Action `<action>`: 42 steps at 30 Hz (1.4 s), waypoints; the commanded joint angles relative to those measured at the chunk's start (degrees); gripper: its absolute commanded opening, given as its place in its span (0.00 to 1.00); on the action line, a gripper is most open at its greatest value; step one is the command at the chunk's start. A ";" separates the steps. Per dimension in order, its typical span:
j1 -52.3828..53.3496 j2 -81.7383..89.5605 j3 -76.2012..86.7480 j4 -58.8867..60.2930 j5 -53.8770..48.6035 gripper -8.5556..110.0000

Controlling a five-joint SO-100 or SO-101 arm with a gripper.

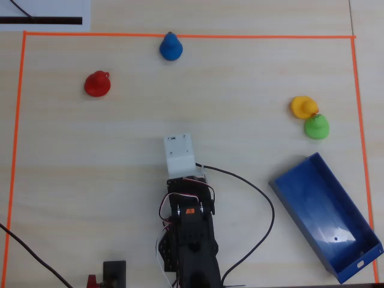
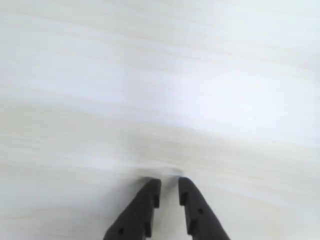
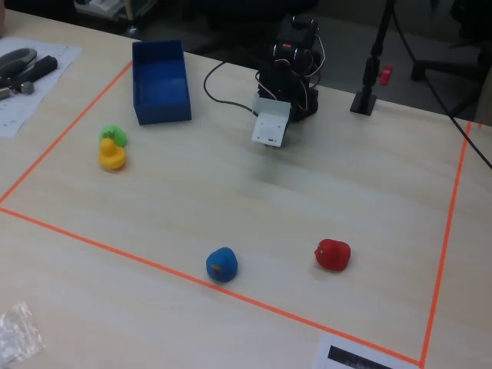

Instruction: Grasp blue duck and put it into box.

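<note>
The job has not really started yet. The blue duck sits on the worktop at the far edge of the marked area, right by the orange tape line, and nothing is touching it. In the fixed view the blue duck is close to the camera, just inside the tape. The arm is folded up near its base, well apart from the duck. In the wrist view the jaws of the gripper point down at bare wood. They are almost pressed together, with only a thin gap between the tips, and they hold nothing. The box lies off to the right in the overhead view, turned at a slant, and it looks empty inside. A red duck sits to the left of the blue one, and a yellow duck and a green duck sit touching each other near the box. So all the steps are left, I think: the arm must reach out to the blue duck, spread its jaws, pinch the duck, lift it, carry it over to the box and let it go inside.
</note>
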 commanded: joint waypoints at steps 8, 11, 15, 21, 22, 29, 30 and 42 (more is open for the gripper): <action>0.53 0.00 0.00 1.58 0.44 0.09; 0.53 0.00 0.00 1.58 0.44 0.09; 0.53 0.00 0.00 1.58 0.44 0.09; 0.53 0.00 0.00 1.58 0.44 0.09; 0.53 0.00 0.00 1.58 0.44 0.09; 0.53 0.00 0.00 1.58 0.44 0.09; 0.53 0.00 0.00 1.58 0.44 0.09; 0.97 -26.10 -18.46 -20.57 2.20 0.07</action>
